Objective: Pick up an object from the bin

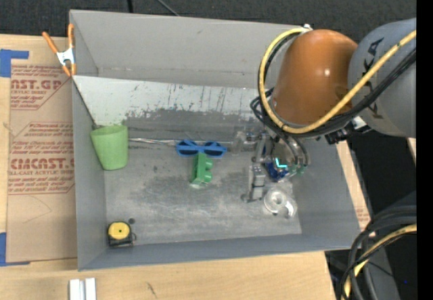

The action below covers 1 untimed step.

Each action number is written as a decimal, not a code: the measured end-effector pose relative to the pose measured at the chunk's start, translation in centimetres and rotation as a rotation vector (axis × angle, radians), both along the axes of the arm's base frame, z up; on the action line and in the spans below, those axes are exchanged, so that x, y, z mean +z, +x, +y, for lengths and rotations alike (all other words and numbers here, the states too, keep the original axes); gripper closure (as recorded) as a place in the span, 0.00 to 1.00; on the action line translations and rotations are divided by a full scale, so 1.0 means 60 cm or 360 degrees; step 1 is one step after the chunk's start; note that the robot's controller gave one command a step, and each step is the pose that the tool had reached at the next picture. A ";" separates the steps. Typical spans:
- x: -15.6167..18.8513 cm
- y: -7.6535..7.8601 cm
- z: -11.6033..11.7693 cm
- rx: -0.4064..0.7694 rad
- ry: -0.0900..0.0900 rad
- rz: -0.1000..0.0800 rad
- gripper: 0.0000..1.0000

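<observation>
Here's the bin (169,48), things spread across its floor. The cup (110,147) stands upright against the left wall. The tape measure (119,232) sits in the near-left corner, well in front of the cup. Mid-floor, the T-shaped toy (201,160) lies flat, apart from everything. Over on the right the gripper (257,191) is low in the bin, and a small plastic piece (279,202) lies just beside it, to its right and slightly nearer the front wall.

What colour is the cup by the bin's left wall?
The cup is light green; camera view.
</observation>
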State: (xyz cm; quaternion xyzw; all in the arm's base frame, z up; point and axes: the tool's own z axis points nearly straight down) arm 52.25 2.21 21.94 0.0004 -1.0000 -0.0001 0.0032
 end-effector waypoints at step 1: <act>-0.186 -0.045 0.032 -0.0064 0.0000 0.0004 0.00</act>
